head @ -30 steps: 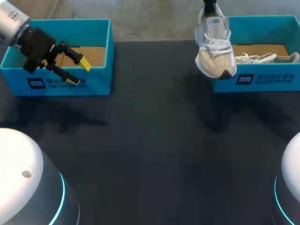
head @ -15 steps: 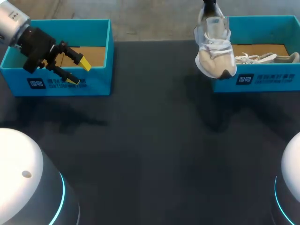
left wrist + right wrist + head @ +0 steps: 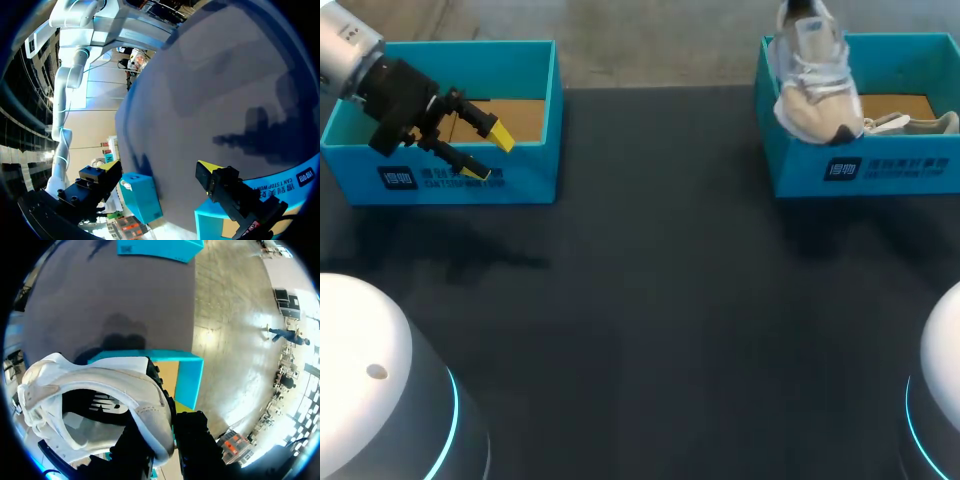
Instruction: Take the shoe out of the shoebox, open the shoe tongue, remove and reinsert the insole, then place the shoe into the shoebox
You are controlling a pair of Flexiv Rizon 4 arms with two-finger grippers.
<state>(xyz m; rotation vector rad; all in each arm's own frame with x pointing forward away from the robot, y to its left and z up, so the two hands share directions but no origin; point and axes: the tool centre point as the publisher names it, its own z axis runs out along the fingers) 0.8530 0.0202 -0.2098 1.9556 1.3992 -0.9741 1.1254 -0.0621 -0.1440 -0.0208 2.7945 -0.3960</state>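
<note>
1. At the far right of the table [image 3: 650, 300], your right gripper [image 3: 167, 416] is closed on the shoe [image 3: 815, 95]. In the right wrist view a black finger stands on either side of the heel wall and pinches it.
2. The shoe hangs off the table, heel up and toe down, with its laces facing the head camera. In that view it overlaps the left end of the right shoebox [image 3: 920, 170], and its toe reaches the top edge of the box's front wall.
3. In the right wrist view you look straight into the shoe's opening. The blue box sits just ahead of it.
4. A second shoe [image 3: 910, 123] lies on its side on the brown floor of the right shoebox, just beside the hanging one.
5. Your left gripper [image 3: 488, 153] has its fingers spread wide. In the head view it overlaps the front wall of the left shoebox [image 3: 525, 185].
6. In the left wrist view the two yellow tips stand well apart, with dark tabletop showing between them.
7. The two shoeboxes stand well apart, one at each far corner of the table.
</note>
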